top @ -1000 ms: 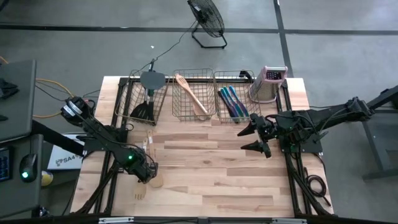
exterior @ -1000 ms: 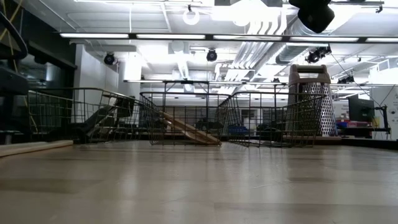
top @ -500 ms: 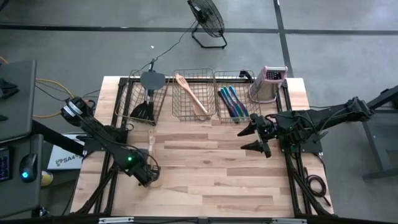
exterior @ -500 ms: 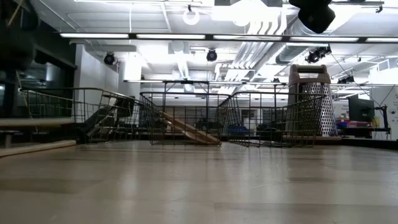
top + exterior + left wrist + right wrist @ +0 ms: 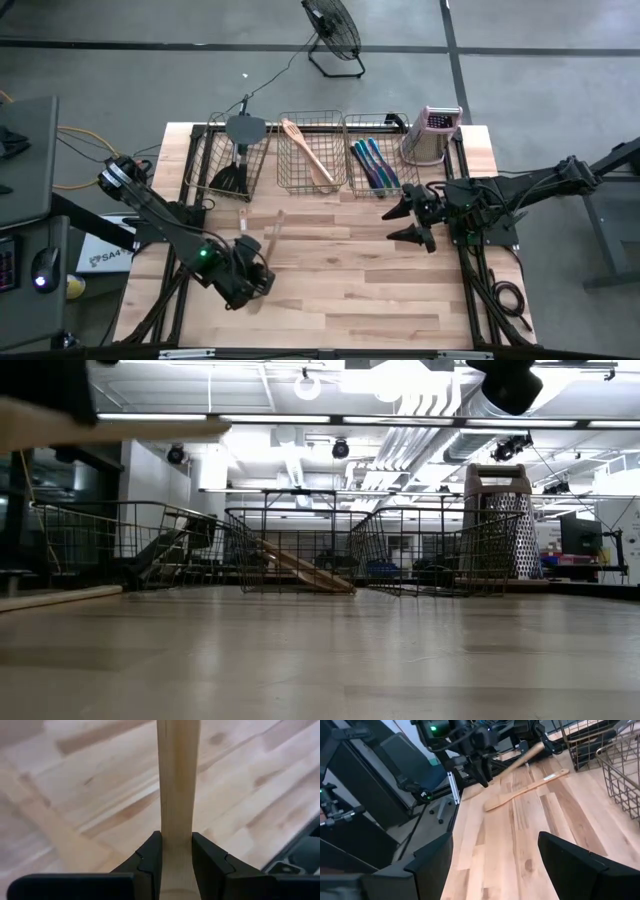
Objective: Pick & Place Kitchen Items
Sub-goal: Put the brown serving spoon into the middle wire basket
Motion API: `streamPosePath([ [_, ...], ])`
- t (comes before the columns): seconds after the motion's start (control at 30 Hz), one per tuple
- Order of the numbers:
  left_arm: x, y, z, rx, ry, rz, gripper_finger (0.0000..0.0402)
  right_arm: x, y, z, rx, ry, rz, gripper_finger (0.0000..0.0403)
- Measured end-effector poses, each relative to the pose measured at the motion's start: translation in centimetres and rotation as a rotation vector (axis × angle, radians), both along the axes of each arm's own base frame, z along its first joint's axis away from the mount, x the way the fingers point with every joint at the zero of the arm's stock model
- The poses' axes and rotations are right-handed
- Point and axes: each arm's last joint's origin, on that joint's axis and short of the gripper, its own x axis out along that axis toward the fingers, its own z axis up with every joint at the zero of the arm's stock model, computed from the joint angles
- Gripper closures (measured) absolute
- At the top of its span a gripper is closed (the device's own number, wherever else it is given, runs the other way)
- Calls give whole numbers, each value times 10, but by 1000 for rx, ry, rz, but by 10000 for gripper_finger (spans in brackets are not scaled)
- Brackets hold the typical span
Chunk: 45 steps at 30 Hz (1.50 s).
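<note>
Left gripper (image 5: 176, 851) clenched on a pale wooden utensil (image 5: 272, 232), lifted clear of the table (image 5: 380, 290), well short of the middle basket (image 5: 312, 150). Right gripper (image 5: 405, 222) spread wide, idle just before the right basket (image 5: 378, 150).

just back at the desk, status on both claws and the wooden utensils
Left claw shut on wooden utensil, lifted off table. Second wooden utensil lies flat on table. Right claw open, idle near baskets. Nothing blocking.

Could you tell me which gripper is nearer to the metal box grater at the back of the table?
Right. The right gripper hangs open just in front of the box grater; the left gripper, holding a wooden utensil, is far across the table.
</note>
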Motion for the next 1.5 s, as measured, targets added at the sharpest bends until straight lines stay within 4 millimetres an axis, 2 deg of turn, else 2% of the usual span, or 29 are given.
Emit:
streamPosePath([
  [0.3, 11, -2, 32, 145, -188, -28, 322, 0, -1, 0, 46, 12, -41, 117],
  [0.5, 25, 11, 48, 215, -218, -48, 322, 0, -1, 0, 40, 10, -48, 117],
  [0.8, 60, 58, 59, 272, -211, -57, 322, 0, -2, 0, 29, 8, -58, 117],
  [0.97, 71, 86, 58, 273, -182, -37, 323, -1, -5, -1, -16, 10, -145, 117],
  [1.13, 79, 112, 61, 294, -180, -15, 322, -11, -5, -1, -147, 15, -181, 117],
  [1.3, 85, 137, 62, 304, -178, 2, 322, -27, -8, 8, -172, -71, -159, 117],
  [1.4, 88, 150, 64, 313, -194, 10, 322, -38, -10, 0, -140, -151, -136, 117],
  [1.5, 90, 160, 65, 305, -194, 6, 323, -47, -10, -18, -82, -230, -82, 117],
])
